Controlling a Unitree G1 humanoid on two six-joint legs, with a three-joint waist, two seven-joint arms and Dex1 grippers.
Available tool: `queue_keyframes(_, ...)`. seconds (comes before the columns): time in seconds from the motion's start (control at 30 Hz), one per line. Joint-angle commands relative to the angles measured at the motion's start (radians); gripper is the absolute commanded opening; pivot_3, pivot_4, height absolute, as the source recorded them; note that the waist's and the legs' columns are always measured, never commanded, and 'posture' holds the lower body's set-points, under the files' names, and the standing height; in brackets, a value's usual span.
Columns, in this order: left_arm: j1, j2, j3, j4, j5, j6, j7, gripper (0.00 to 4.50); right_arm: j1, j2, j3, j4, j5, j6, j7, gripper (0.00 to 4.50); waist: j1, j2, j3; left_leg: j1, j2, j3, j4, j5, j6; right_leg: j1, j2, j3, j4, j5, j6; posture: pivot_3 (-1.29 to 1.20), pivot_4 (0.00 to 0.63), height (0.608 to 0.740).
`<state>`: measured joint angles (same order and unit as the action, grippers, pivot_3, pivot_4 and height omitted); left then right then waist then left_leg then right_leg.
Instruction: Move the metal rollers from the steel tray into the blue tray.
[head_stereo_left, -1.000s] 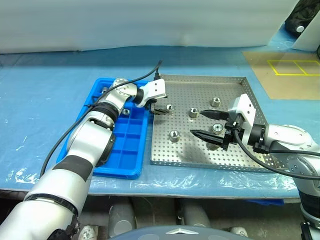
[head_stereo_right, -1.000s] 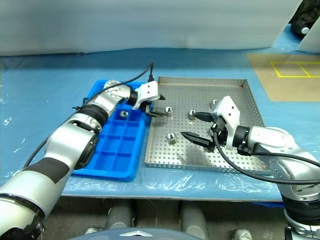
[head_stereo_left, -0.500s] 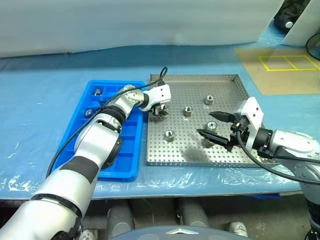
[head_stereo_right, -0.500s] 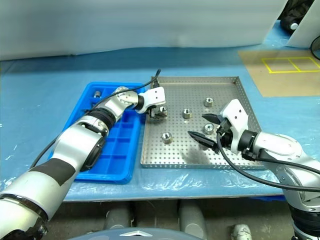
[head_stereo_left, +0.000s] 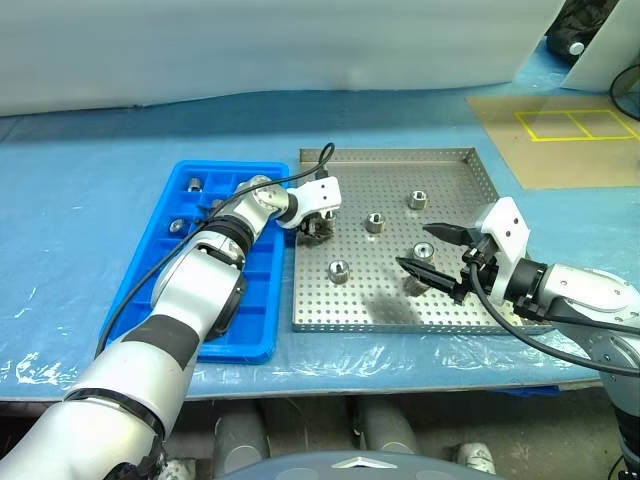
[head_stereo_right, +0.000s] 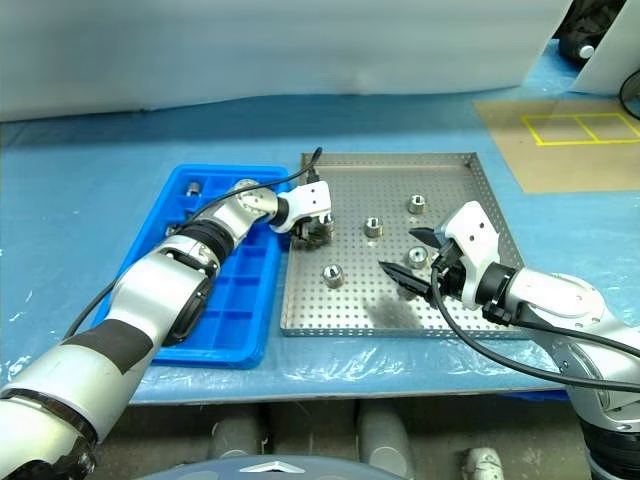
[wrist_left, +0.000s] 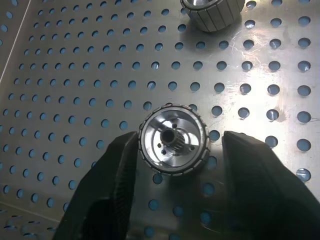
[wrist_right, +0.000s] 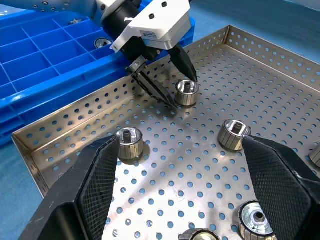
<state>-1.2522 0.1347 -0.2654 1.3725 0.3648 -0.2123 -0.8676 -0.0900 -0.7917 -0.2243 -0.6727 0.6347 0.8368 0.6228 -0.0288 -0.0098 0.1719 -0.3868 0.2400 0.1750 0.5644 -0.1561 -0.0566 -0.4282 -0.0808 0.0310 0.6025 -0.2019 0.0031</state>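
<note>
On the blue-covered counter the large square perforated steel tray lies just beside the bright blue plastic tray with its grid of compartments, which already holds a few silvery rollers at its far end. My right pincer hangs wide open over the steel tray near two small ribbed metal rollers. My left pincer has its black fingers narrowed around one roller by the steel tray's blue-tray-side rim, and I cannot tell whether they grip it yet.
</note>
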Motion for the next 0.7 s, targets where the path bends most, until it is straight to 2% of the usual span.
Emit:
queue_keyframes(0.03,0.000,-0.002,-0.006,-0.004,0.021,0.007,0.034,2.24,0.002,-0.010,-0.036,-0.029,-0.005,-0.024,-0.008,4.02,-0.001,0.000,0.000,0.000,0.000,0.000,0.000,0.000,0.000,0.000,0.000,0.000,0.000,0.000,0.000,-0.60,0.150,0.740)
queue_keyframes(0.1,0.004,-0.002,0.000,-0.004,0.016,0.010,0.015,2.24,0.000,-0.010,-0.033,-0.026,-0.013,-0.030,-0.013,4.02,-0.005,0.000,0.000,0.000,0.000,0.000,0.000,0.000,0.000,0.000,0.000,0.000,0.000,0.000,0.000,-0.60,0.150,0.740)
queue_keyframes(0.2,0.008,0.000,0.006,-0.005,0.011,0.003,-0.016,1.75,-0.002,-0.009,-0.031,-0.023,-0.019,-0.035,-0.018,4.02,-0.011,0.000,0.000,0.000,0.000,0.000,0.000,0.000,0.000,0.000,0.000,0.000,0.000,-0.001,0.001,-0.60,0.150,0.740)
queue_keyframes(0.4,0.009,0.011,0.010,-0.007,0.011,0.002,-0.019,1.73,-0.013,-0.006,-0.020,-0.013,-0.027,-0.042,-0.018,4.02,-0.012,0.000,0.000,-0.001,0.000,0.000,0.000,-0.001,0.001,0.000,0.000,0.000,-0.001,-0.001,0.002,-0.59,0.150,0.740)
queue_keyframes(0.7,-0.040,0.035,0.211,-0.050,-0.210,-0.014,-0.305,1.73,-0.067,-0.002,0.028,0.044,-0.036,-0.068,0.014,4.02,-0.010,0.000,0.000,-0.009,0.000,0.000,-0.001,-0.001,0.001,-0.008,0.000,0.000,-0.001,-0.001,0.001,-0.50,0.150,0.740)
